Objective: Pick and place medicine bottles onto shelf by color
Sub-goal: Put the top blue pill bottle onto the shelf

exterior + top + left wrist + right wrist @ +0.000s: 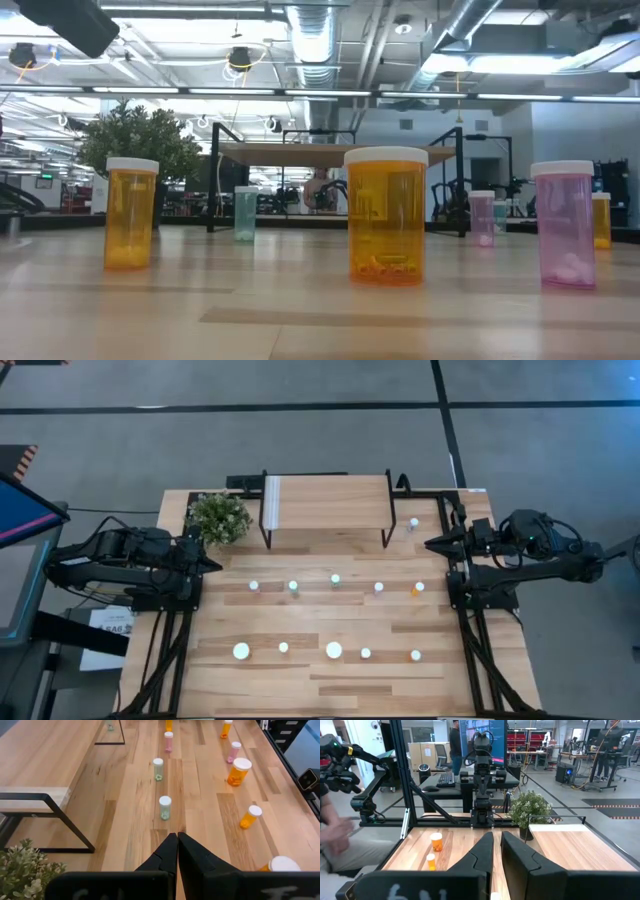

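Several small white-capped medicine bottles stand upright in two rows on the wooden table: a middle row (pixel 335 580) and a near row (pixel 334 650). One more bottle (pixel 413 523) stands by the shelf's right legs. The low view shows orange bottles (pixel 386 215), two pink ones (pixel 565 225) and a green one (pixel 245 213). The shelf (pixel 325 500), a light wood board on black legs, stands at the far middle. My left gripper (pixel 177 836) is shut and hovers at the table's left edge, tipped down toward the bottles. My right gripper (pixel 496 836) is slightly open, level, at the right edge.
A potted plant (pixel 219 517) stands at the far left beside the shelf. Black frame rails (pixel 470 630) run along both table sides. A monitor (pixel 25 510) sits off the left edge. In the right wrist view a person (pixel 335 835) shows beyond the table.
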Action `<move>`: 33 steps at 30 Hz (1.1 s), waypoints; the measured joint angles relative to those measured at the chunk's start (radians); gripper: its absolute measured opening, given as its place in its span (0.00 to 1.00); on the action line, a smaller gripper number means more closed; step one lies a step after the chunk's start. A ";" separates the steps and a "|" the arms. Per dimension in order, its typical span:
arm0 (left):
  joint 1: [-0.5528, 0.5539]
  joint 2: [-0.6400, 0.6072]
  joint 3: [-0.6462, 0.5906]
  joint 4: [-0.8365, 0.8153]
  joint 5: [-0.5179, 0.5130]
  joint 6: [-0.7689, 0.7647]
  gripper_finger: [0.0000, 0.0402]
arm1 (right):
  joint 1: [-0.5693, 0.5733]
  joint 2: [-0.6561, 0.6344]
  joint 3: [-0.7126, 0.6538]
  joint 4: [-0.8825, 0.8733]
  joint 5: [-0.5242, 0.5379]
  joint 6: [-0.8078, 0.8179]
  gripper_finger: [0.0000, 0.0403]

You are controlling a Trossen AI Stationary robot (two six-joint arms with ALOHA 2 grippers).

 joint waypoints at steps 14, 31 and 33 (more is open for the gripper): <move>0.000 0.000 0.000 0.000 0.000 0.000 0.00 | 0.000 0.000 0.000 0.000 0.000 0.000 0.15; 0.000 0.000 -0.001 0.000 0.000 0.000 0.00 | -0.002 0.000 0.000 0.013 0.002 -0.074 0.15; 0.000 0.000 -0.001 0.000 0.000 0.000 0.00 | -0.002 0.000 0.000 0.056 0.002 -0.109 0.15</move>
